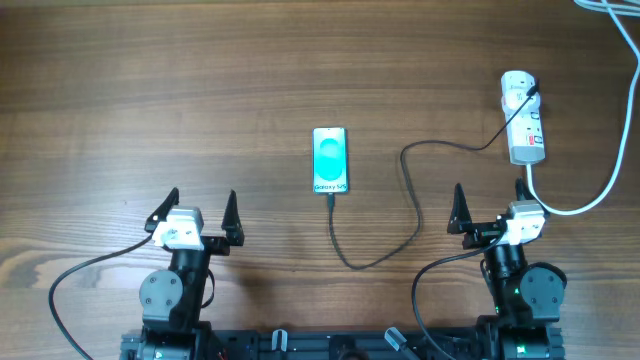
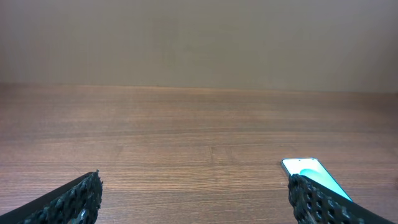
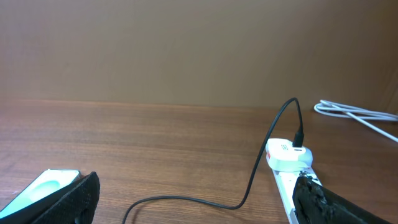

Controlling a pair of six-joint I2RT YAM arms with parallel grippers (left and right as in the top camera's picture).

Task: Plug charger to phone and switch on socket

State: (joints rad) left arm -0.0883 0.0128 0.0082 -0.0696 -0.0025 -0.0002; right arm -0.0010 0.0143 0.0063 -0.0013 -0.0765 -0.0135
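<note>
Both grippers sit at the 6 o'clock edge of the brown wood-grain table (image 1: pixel 150 80), jaws spread wide with nothing between them: left gripper (image 1: pixel 201 200), right gripper (image 1: pixel 489 190). The small flat smartphone with a cyan-blue screen and white lower band, the phone (image 1: pixel 330 158), lies mid-table with its long axis 12–6 and its port end toward 6. The thin black charger cable (image 1: pixel 332 220) meets that 6 o'clock edge with its plug tip. It is touching there, but I cannot tell from above whether it is seated. The charger then loops toward 6, swings up at 3 and runs into the small white elongated power strip with red markings, the socket (image 1: pixel 523 120). The socket lies at the phone's 2–3 o'clock, long axis near 12–6, with its white lead (image 1: pixel 580 210) leaving the 6 o'clock end. Key relation: the socket lies near the right gripper at about 1 o'clock and is well apart from the left. The plug tip lies at 3 o'clock from the left gripper and 9 o'clock from the right, roughly between them. Judgement: the right arm takes the switch, and either arm could reach the plug. The overhead view gives the whole cable path but no readable switch. The right wrist view shows the dark plug standing in the socket's far end, with its near end hidden behind a finger. The left wrist view shows only the phone's corner low at 4 o'clock, and neither the socket nor the plug tip.
</note>
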